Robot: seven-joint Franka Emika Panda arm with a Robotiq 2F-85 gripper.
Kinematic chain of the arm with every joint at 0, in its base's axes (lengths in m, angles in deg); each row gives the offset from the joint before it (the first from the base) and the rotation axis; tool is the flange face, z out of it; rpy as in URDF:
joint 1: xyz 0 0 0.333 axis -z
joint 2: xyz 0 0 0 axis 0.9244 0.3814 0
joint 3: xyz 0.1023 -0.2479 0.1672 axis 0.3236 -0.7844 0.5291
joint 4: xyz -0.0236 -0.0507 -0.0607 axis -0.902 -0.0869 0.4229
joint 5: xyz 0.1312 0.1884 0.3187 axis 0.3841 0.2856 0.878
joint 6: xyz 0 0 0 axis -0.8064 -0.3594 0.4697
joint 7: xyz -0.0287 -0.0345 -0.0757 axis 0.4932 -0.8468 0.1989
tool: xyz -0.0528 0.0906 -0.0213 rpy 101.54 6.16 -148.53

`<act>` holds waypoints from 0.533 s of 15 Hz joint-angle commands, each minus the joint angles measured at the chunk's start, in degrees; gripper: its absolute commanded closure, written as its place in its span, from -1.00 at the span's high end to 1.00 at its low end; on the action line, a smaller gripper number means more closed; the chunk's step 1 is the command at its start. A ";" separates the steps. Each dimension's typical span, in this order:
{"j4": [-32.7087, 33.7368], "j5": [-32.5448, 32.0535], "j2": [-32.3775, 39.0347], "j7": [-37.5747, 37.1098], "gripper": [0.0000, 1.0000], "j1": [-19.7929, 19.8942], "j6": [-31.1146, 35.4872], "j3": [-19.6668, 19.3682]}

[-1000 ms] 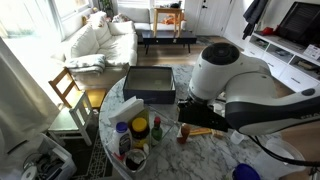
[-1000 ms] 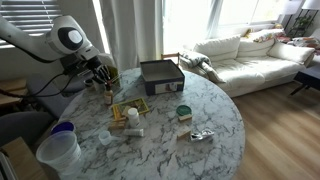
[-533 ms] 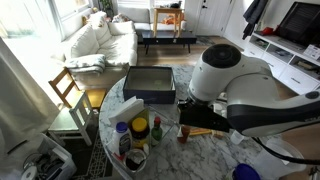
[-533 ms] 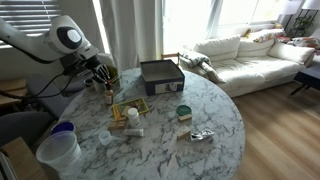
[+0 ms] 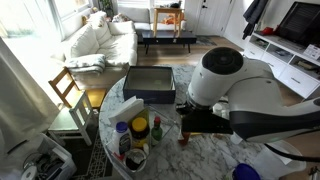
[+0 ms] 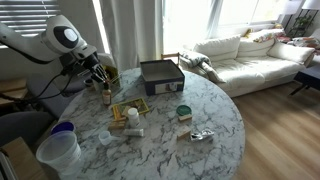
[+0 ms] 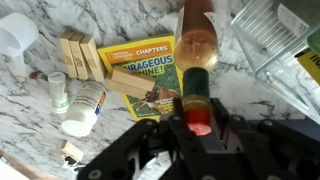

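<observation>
My gripper (image 7: 199,126) is shut on the red cap of a slim amber sauce bottle (image 7: 198,55), one finger (image 7: 222,118) pressing on each side of the cap. In an exterior view the bottle (image 6: 108,95) hangs upright under the gripper (image 6: 104,80) at the round marble table's far-left edge (image 6: 150,165). In an exterior view the gripper's black body hides its fingers, and only the bottle (image 5: 184,131) shows beneath it. Whether the bottle's base touches the table I cannot tell.
Beside the bottle lie a yellow National Geographic book (image 7: 150,68), wooden blocks (image 7: 78,54), a white pill bottle (image 7: 82,108) and a clear plastic container (image 7: 268,38). A dark box (image 6: 160,75), a green-lidded jar (image 6: 183,112) and a blue-lidded cup (image 6: 58,150) share the table.
The arm has shifted slightly sideways over the table edge. The grip on the bottle is unchanged and nothing else has moved.
</observation>
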 commanded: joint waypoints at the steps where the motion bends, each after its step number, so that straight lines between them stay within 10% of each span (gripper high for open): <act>1: -1.42 -0.83 -0.90 2.53 -0.84 -0.30 -0.78 1.07; 3: -1.62 -0.75 -1.02 3.65 -0.74 -0.25 -1.01 1.37; 4: -1.57 -0.66 -1.20 4.25 0.08 -0.24 -1.19 1.46; 8: -1.48 -0.21 -1.31 5.94 0.55 -0.22 -1.52 1.60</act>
